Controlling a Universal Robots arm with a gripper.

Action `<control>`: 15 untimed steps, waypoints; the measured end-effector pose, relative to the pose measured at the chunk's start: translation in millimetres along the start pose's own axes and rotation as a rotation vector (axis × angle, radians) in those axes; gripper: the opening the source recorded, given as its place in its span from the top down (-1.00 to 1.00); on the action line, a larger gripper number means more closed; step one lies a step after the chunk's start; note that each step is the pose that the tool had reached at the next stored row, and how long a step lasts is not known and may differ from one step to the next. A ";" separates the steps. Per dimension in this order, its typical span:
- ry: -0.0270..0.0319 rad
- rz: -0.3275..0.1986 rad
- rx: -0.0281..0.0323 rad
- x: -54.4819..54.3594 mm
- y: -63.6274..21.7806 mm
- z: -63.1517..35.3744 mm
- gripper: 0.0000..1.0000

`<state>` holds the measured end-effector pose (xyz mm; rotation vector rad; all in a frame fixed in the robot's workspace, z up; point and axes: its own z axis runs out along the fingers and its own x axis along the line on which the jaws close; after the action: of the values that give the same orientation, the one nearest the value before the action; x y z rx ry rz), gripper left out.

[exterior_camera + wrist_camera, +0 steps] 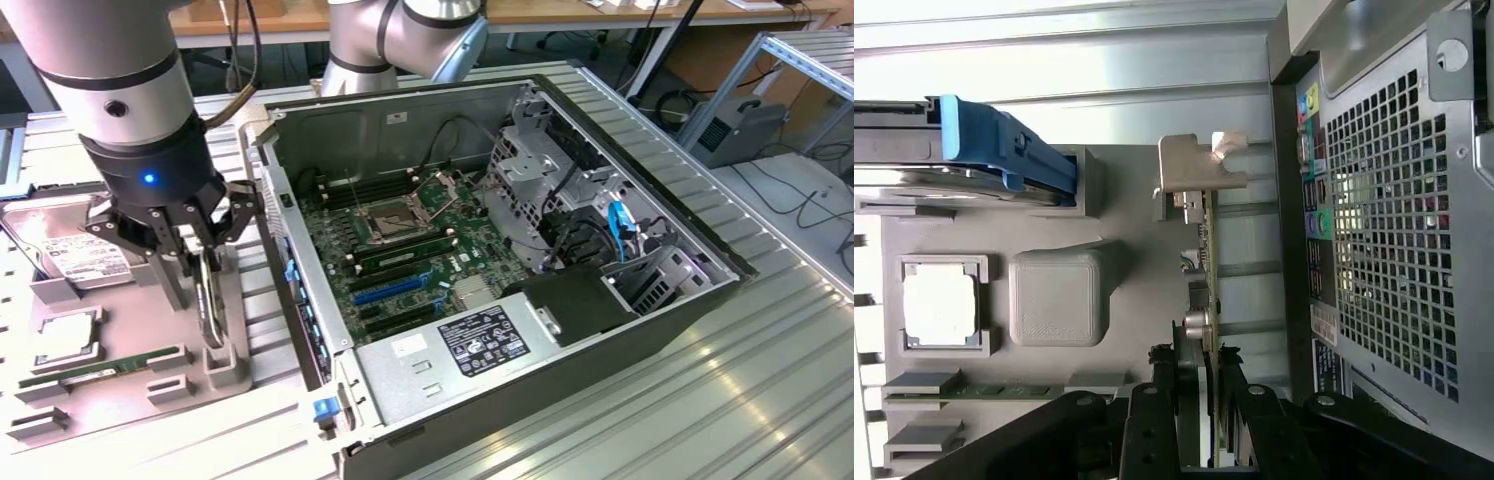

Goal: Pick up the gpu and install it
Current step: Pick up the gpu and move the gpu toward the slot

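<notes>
Above the grey parts tray [123, 392], just beside the open computer case [667, 300], the gpu [1199, 320] hangs on edge, lifted out of its holder. The end effector [1197, 368] straddles it from above, fingers [1159, 390] against either face, apparently clamped on the card. A hard drive [64, 250], CPU [67, 335] and memory stick [114, 363] occupy neighbouring pockets.

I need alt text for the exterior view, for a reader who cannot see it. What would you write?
A robot gripper grips the gpu, held on edge above a grey parts tray, at the exterior view's left of an open computer case with its motherboard exposed.
</notes>
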<state>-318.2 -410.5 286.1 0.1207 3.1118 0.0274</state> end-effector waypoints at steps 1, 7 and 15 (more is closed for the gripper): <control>0.0001 0.000 0.0001 -0.1 0.0 -2.6 0.43; 0.0001 0.000 0.0002 -0.2 0.1 -7.0 0.43; 0.0001 0.000 0.0003 -0.3 0.2 -10.7 0.43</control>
<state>-318.2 -410.5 296.9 0.1207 3.1119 0.0270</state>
